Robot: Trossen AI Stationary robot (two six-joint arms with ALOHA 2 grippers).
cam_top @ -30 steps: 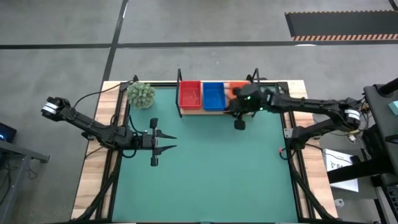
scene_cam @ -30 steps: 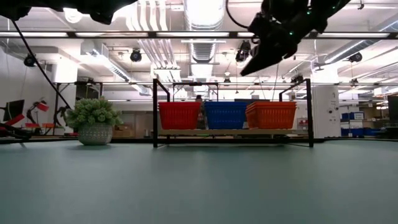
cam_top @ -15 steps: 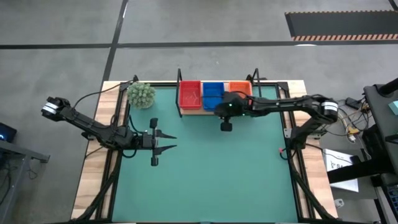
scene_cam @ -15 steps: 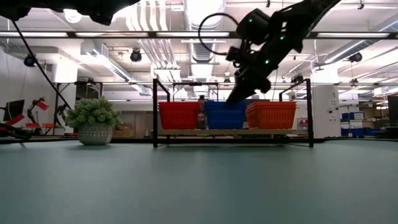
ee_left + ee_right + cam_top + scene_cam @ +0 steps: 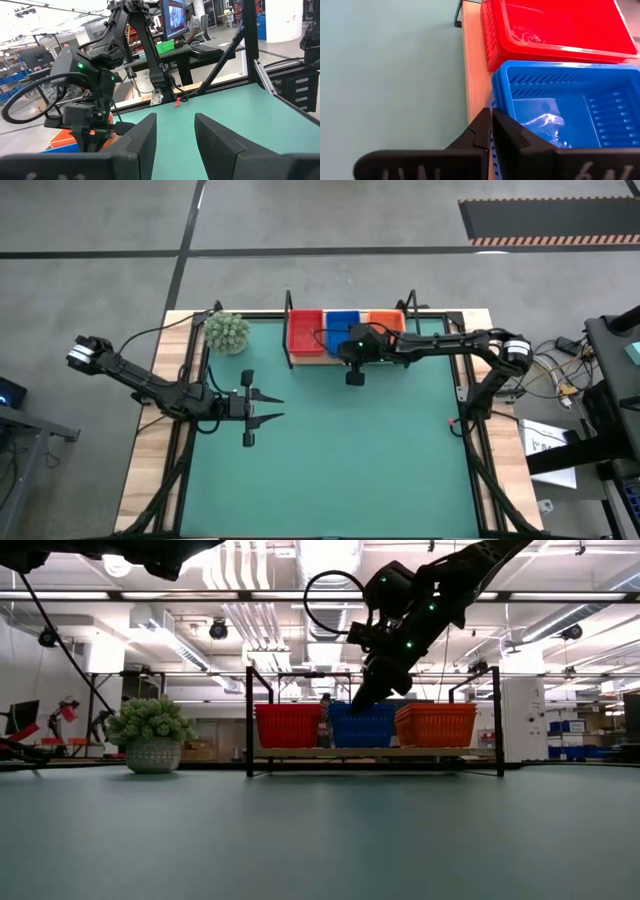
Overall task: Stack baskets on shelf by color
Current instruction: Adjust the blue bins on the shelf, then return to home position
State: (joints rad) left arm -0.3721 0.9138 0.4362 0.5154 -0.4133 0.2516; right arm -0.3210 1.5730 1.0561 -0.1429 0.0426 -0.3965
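Three stacks of baskets stand side by side on the shelf [image 5: 370,752] at the table's far edge: red [image 5: 305,332], blue [image 5: 338,328] and orange [image 5: 388,322]. My right gripper [image 5: 491,114] is shut and slants down over the blue stack's near rim, by the corner next to the red stack; in the low view my right gripper [image 5: 358,705] has its tip level with the blue stack's top [image 5: 362,712]. My left gripper [image 5: 275,408] hovers open and level over the green mat's left part, with nothing between its fingers. My right gripper's shut fingertips come slanting down from the near right at the blue basket's near rim [image 5: 501,102], close to its left corner. Whether they touch the rim, I cannot tell.
A potted plant [image 5: 227,332] stands at the far left, beside the shelf's black end frame [image 5: 249,720]. The green mat [image 5: 330,460] lies bare in front of the shelf. In the left wrist view a person [image 5: 189,20] sits at a desk beyond the table.
My right gripper has swung toward the table's left along the shelf, from above the orange stack to the blue stack's near rim, sinking and tipping further down. The baskets have stayed in place.
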